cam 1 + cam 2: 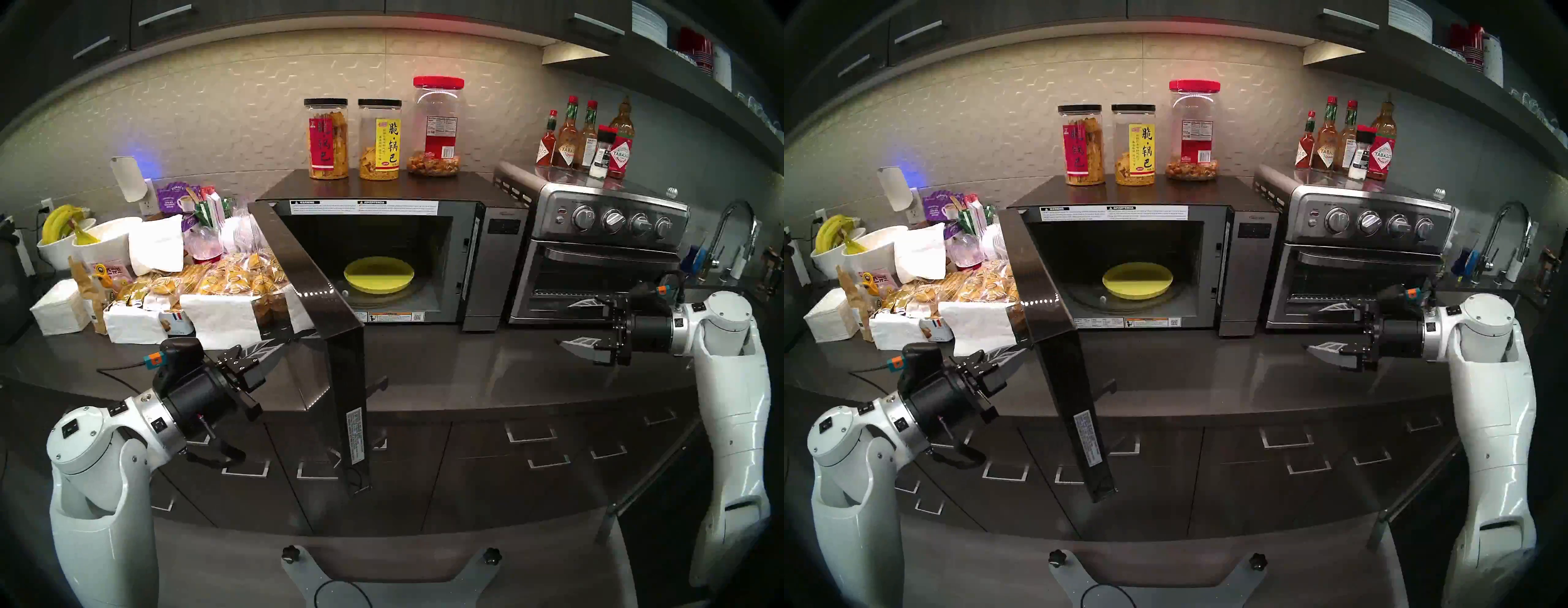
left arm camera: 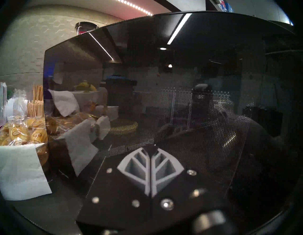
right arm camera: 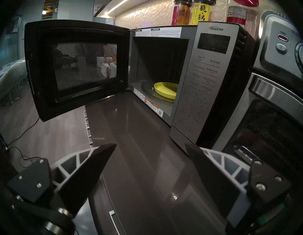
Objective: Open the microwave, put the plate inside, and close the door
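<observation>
The left tool (image 1: 271, 354) is pressed shut with nothing between its fingers, its tips right at the glossy outer face of the door (image 1: 305, 271), which stands swung wide from the microwave (image 1: 494, 263). Beyond that door, the yellow plate (image 1: 379, 275) lies on the glass turntable inside the cavity. The right tool (image 1: 570, 325) hangs over the counter (image 1: 466, 361) with fingers spread and empty, the plate ahead of it and to its left

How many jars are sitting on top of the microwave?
3, in a row on the black microwave roof: a black-lidded clear jar with a red label on the left, a black-lidded one with a yellow label in the middle, a taller red-lidded plastic jar on the right. None seems hidden.
</observation>
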Available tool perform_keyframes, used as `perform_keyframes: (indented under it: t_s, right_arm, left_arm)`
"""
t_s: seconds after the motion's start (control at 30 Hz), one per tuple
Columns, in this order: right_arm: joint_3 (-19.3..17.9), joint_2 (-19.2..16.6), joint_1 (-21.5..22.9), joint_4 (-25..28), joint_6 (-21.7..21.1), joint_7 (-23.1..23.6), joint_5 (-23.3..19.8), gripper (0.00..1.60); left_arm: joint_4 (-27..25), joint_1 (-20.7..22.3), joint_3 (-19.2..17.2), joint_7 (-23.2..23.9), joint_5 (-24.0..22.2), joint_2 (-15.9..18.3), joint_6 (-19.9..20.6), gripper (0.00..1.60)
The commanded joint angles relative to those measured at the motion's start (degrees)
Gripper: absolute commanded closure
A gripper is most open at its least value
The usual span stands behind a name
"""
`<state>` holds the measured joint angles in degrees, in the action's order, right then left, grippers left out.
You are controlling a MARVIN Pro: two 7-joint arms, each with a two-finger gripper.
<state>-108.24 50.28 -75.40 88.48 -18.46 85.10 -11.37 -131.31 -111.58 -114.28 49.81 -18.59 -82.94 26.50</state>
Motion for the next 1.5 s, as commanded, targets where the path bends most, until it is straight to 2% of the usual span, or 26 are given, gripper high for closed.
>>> perform_keyframes:
  t_s: [0.0, 0.13, 0.17, 0.2, 0.23, 0.3, 0.33, 0.5, 0.63, 0.93, 1.47]
  right_arm:
    - [-0.1, -0.4, 0.7, 0.4, -0.1, -0.1, -0.7, 0.00]
    - [-0.1, -0.4, 0.7, 0.4, -0.1, -0.1, -0.7, 0.00]
    - [-0.1, -0.4, 0.7, 0.4, -0.1, -0.1, -0.7, 0.00]
    - [-0.1, -0.4, 0.7, 0.4, -0.1, -0.1, -0.7, 0.00]
    - [-0.1, -0.4, 0.7, 0.4, -0.1, -0.1, -0.7, 0.00]
    - [-0.1, -0.4, 0.7, 0.4, -0.1, -0.1, -0.7, 0.00]
    - [-0.1, -0.4, 0.7, 0.4, -0.1, -0.1, -0.7, 0.00]
    - [-0.1, -0.4, 0.7, 0.4, -0.1, -0.1, -0.7, 0.00]
    - [-0.1, -0.4, 0.7, 0.3, -0.1, -0.1, -0.7, 0.00]
    - [-0.1, -0.4, 0.7, 0.3, -0.1, -0.1, -0.7, 0.00]
    - [-0.1, -0.4, 0.7, 0.3, 0.0, -0.1, -0.7, 0.00]
  left_arm:
    - [-0.1, 3.0, 2.6, -2.4, 1.0, -1.0, 0.1, 1.60]
    - [-0.1, 4.0, 4.8, -3.8, 2.3, -1.5, 0.4, 1.60]
    - [0.0, 4.3, 5.5, -4.2, 2.6, -1.6, 0.4, 1.52]
    - [0.1, 4.7, 6.0, -4.6, 2.9, -1.7, 0.5, 1.30]
    - [0.2, 5.2, 6.8, -5.2, 3.4, -1.9, 0.6, 1.24]
    - [0.6, 6.0, 8.0, -6.0, 4.1, -2.3, 0.7, 0.80]
    - [0.7, 6.4, 8.5, -6.4, 4.3, -2.5, 0.8, 0.00]
    - [1.1, 7.1, 9.8, -8.2, 5.1, -3.6, 0.7, 0.00]
    - [0.8, 6.1, 8.6, -8.8, 5.1, -4.0, 0.5, 0.00]
    - [-0.5, 4.0, 6.1, -8.4, 4.0, -4.5, 0.2, 0.00]
    - [-1.5, 1.6, 5.6, -6.3, 3.3, -4.9, -0.8, 0.00]
